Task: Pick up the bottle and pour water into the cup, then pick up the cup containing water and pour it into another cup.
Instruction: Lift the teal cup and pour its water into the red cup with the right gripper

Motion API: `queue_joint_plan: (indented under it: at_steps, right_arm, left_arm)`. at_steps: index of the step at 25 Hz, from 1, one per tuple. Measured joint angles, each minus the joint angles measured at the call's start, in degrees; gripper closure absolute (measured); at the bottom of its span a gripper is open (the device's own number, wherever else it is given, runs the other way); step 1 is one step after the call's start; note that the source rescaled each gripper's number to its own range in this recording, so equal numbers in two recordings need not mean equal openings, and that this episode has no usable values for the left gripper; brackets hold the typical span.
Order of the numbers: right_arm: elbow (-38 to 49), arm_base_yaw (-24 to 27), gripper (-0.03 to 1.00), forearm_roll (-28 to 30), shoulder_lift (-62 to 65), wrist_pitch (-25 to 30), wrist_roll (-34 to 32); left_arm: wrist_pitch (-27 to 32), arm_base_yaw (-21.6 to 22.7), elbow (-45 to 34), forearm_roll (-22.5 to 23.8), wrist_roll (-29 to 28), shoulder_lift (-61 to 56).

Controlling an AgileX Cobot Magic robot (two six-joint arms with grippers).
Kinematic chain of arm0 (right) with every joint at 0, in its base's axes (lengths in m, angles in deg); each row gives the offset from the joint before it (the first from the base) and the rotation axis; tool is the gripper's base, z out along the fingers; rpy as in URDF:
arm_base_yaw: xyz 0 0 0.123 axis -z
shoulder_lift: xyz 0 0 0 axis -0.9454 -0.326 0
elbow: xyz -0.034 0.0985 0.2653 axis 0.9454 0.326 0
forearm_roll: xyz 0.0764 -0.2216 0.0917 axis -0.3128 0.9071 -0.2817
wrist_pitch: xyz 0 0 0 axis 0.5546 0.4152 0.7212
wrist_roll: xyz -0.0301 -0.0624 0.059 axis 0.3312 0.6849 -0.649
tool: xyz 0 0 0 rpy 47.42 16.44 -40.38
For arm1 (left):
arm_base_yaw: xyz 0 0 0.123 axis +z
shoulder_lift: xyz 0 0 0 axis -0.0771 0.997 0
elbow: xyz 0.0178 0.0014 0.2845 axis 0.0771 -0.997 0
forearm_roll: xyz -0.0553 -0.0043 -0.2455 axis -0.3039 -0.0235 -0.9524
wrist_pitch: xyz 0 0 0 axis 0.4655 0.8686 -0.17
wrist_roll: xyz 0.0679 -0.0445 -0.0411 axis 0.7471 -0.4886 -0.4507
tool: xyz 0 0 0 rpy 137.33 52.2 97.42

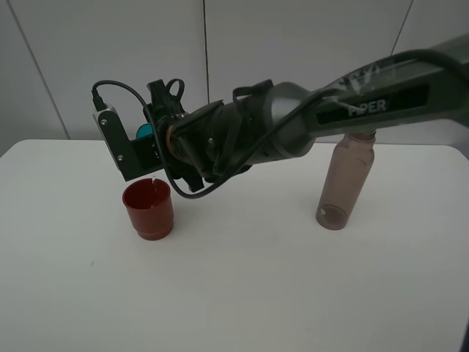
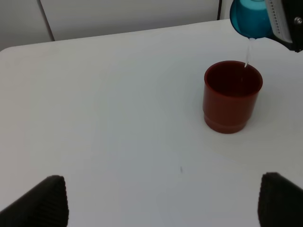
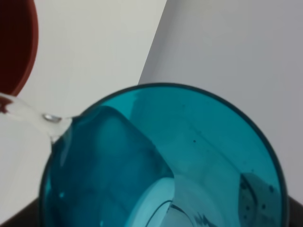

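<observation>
We see the right gripper [image 1: 139,141] reached across the middle, its fingers clamped on the teal cup [image 2: 251,19], which hangs tipped just above the red cup [image 1: 148,209]. A thin thread of water [image 2: 247,52] drops from the teal lip into the red mouth. The teal cup is smooth, see-through plastic. The red 1 is opaque and squat with a stepped base, upright on the white table [image 1: 256,293]. Well apart on the right, the smoky translucent bottle [image 1: 343,187] stands upright, its neck hidden behind the right arm. The left gripper [image 2: 162,205] hovers with its 2 ribbed dark fingers [image 2: 42,204] wide apart over bare table.
</observation>
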Motion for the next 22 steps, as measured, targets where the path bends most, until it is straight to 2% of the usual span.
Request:
queue_joint_plan:
  at_steps: [11,22]
  right_arm:
    - [-0.3,-1.0,0.88,0.1,0.0,0.3,1.6]
    - [-2.7,-2.2,0.88,0.1,0.2,0.7,7.1]
  left_arm:
    - [0.0,0.0,0.0,0.0,0.0,0.0]
    - [0.0,0.0,0.0,0.0,0.0,0.0]
